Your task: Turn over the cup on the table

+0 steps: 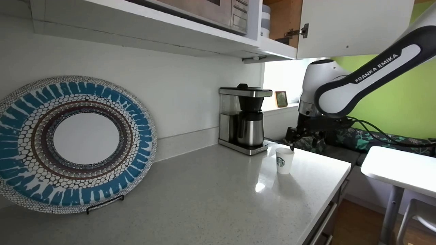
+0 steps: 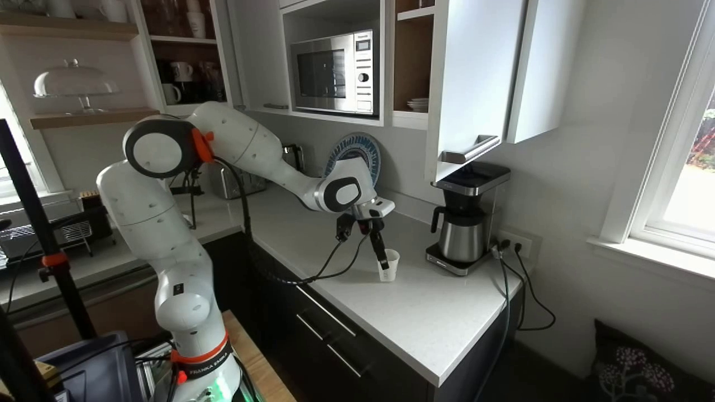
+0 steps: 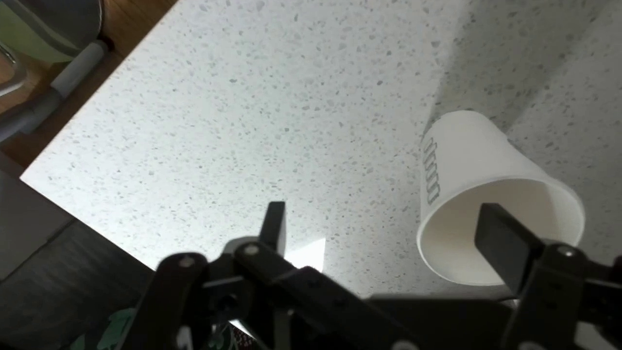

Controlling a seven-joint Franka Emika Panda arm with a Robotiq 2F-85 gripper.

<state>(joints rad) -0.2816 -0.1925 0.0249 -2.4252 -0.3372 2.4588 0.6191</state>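
The small white cup stands upright, mouth up, on the pale countertop. It also shows in an exterior view and in the wrist view, where its open mouth faces the camera. My gripper is open, with nothing between its fingers. In the wrist view, one finger overlaps the cup's mouth and the other is over bare countertop. In an exterior view a dark finger of the gripper covers part of the cup's side. I cannot tell whether this finger touches the cup or reaches inside the rim.
A coffee maker with a steel carafe stands by the wall near the cup. A patterned round plate leans against the wall. An open cupboard door hangs above. The countertop's front edge lies near the cup.
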